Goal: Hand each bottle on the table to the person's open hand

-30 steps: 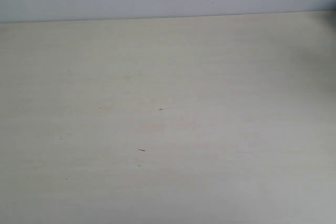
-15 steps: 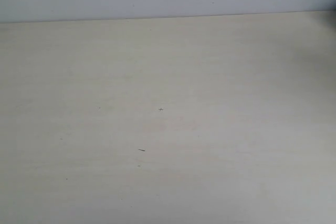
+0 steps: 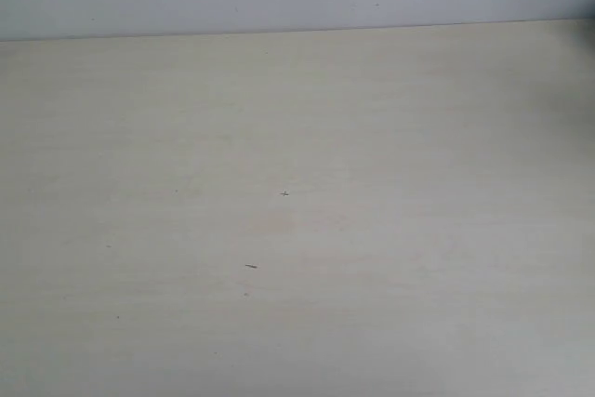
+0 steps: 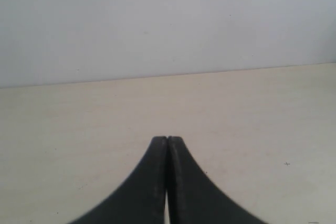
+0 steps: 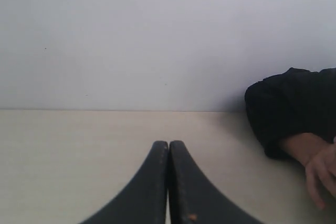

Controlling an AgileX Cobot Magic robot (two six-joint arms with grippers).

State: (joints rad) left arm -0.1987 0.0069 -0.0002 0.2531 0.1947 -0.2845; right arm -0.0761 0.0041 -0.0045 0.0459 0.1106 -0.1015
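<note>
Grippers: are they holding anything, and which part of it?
Nothing is held. The left gripper and the right gripper are both shut, with nothing pinched inside.

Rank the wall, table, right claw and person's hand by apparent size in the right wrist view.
1. wall
2. table
3. right claw, enlarged by nearness to the camera
4. person's hand, cut off at the frame edge

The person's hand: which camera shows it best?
The right wrist view: the hand and its dark sleeve rest on the table, partly cut off. The exterior and left wrist views show none of it.
</note>
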